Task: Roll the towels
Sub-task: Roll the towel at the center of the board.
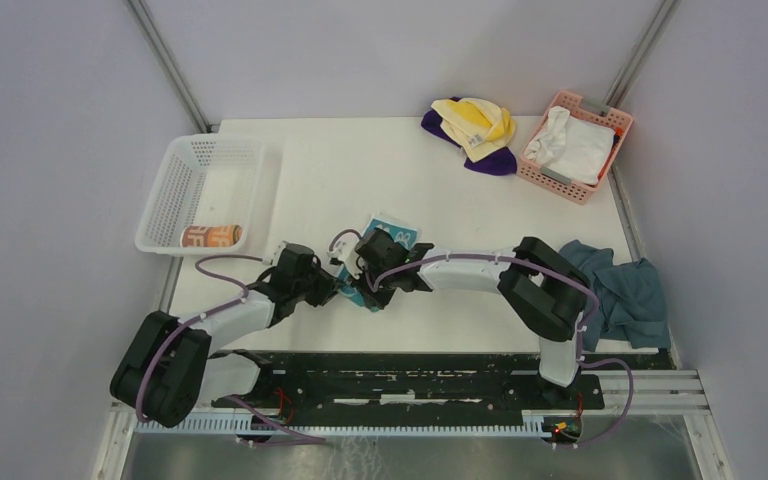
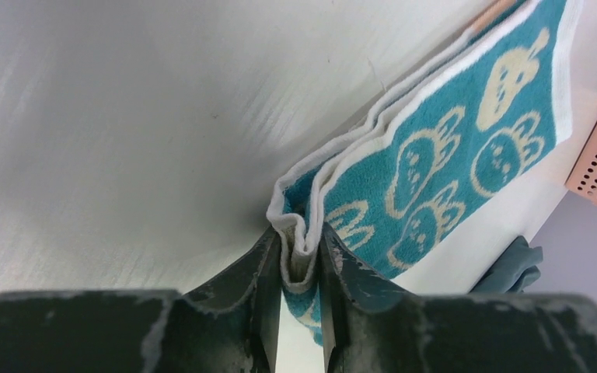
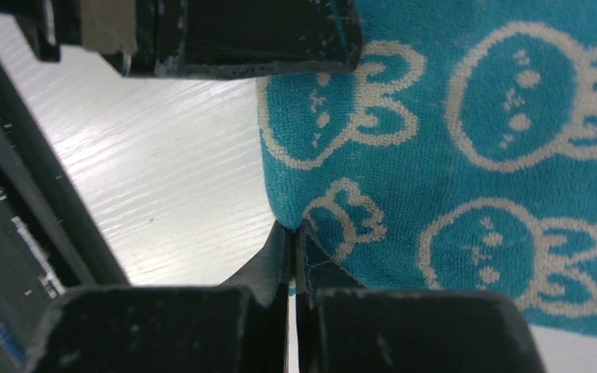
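Note:
The teal towel with white rabbit faces [image 1: 392, 232] lies folded near the table's middle. My left gripper [image 1: 332, 290] is shut on its layered white-edged fold, seen in the left wrist view [image 2: 299, 242] with the towel [image 2: 451, 148] stretching away. My right gripper [image 1: 378, 283] is shut on the towel's near corner [image 3: 296, 231], and the towel [image 3: 466, 155] fills the right half of that view. The left gripper's fingers [image 3: 264, 35] show at the top of the right wrist view. A pale yellow towel [image 1: 476, 120] lies on a deep purple towel [image 1: 492, 163] at the back. A rolled peach-orange towel [image 1: 210, 236] lies in the white basket [image 1: 175, 180].
A pink basket [image 1: 610, 120] holding a white cloth [image 1: 572, 148] stands at the back right. A dull blue-grey cloth [image 1: 628, 292] lies crumpled at the right edge beside the right arm. The white basket sits at the left edge.

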